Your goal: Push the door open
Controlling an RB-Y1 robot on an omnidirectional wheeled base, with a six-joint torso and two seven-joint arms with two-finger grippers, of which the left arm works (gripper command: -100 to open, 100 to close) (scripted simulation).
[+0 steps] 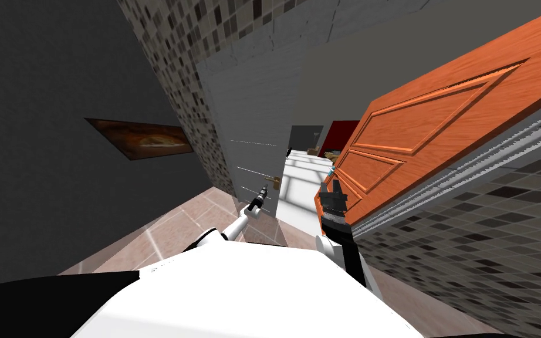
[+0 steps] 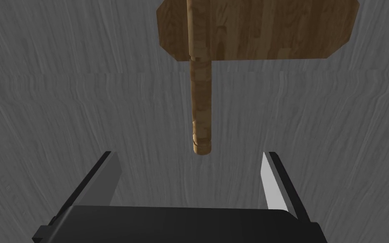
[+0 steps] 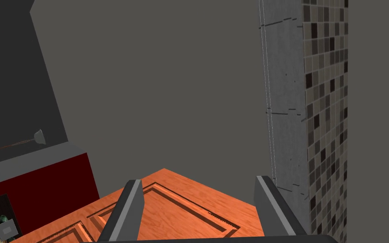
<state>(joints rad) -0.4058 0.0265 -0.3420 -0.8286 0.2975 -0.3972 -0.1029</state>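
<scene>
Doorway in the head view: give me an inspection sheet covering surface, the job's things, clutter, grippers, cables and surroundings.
Surface: pinkish tiled floor underfoot.
Job's things: orange door, panelled, standing partly open on my right, with a gap beside it.
Clutter: nothing seen.
Grippers: left gripper open, just short of the tip of the wooden handle on a grey panel; right gripper open, well clear of the orange door, touching nothing.
Cables: nothing seen.
Surroundings: mosaic walls on both sides; framed picture on the dark wall to my left.
</scene>
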